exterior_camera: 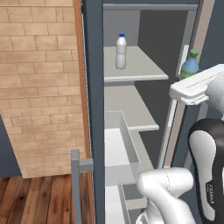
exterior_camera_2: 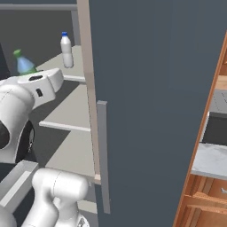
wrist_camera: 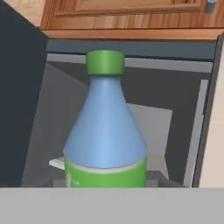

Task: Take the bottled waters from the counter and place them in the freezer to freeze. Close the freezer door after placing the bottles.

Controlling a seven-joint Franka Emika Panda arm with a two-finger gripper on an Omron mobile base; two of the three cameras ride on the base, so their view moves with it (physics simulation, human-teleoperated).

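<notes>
The clear bottled water with a blue cap (exterior_camera: 121,51) (exterior_camera_2: 66,49) stands upright on the upper shelf (exterior_camera: 140,65) of the open freezer. The blue-tinted bottle with a green cap (exterior_camera: 190,65) (exterior_camera_2: 24,64) (wrist_camera: 105,127) is upright in my gripper (exterior_camera: 189,83), which is shut on its lower body at the right edge of the opening, about level with that shelf. My fingers are hidden behind the hand. The freezer door (exterior_camera: 93,109) stands open, edge-on at the left, its bar handle (exterior_camera: 75,188) low down.
A white drawer (exterior_camera: 118,148) juts out below the lower shelf. Right of the opening is a closed dark slate door (exterior_camera_2: 150,88) with a bar handle (exterior_camera_2: 103,155). A brick wall (exterior_camera: 39,87) stands left. Counter (exterior_camera_2: 208,160) and wooden drawers lie far right.
</notes>
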